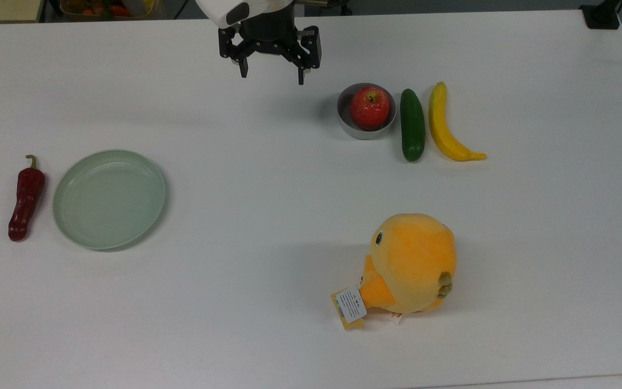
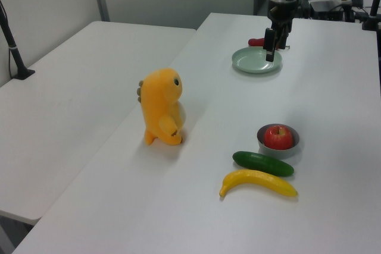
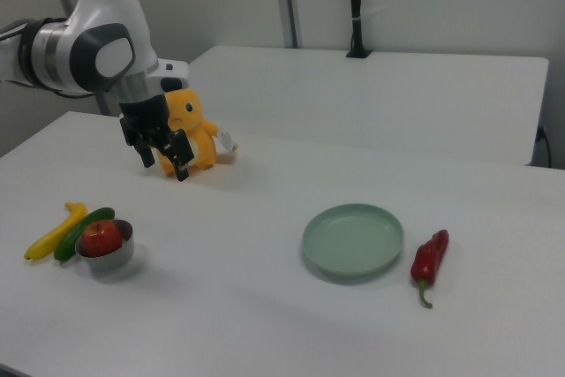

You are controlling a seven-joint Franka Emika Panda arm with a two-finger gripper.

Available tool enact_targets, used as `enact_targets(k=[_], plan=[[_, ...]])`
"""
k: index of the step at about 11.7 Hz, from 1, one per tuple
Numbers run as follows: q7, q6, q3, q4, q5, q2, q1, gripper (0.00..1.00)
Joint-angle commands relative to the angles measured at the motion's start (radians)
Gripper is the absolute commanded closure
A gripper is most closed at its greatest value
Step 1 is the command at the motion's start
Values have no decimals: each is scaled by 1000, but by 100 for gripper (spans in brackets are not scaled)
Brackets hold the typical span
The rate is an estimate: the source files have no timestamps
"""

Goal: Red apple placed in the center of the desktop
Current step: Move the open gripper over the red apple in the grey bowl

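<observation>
The red apple sits inside a small round grey metal bowl on the desktop, toward the far edge in the top view and right of the middle; its skin is glossy, with a short dark stem in a yellowish dimple. Just beside the bowl on the top view's right lies a smooth dark green cucumber, and next to that a curved yellow banana, the 3 in a row and close together. Nearer the front edge stands a soft, rounded orange plush toy with a paper tag. Toward the left edge in the top view rests a shallow round pale green plate and, beside it, a long wrinkled dark red chili pepper. The gripper hangs above the far edge, left of the bowl and apart from it, its 2 black fingers spread wide and holding nothing.
</observation>
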Motion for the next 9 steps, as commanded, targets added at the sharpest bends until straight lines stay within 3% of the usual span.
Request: enact_targets(k=[1, 6, 9], plan=[[-27, 10, 8, -25, 12, -26, -5, 0], [-27, 4, 14, -27, 12, -26, 1, 0], [-24, 4, 76, -31, 12, -23, -11, 0]])
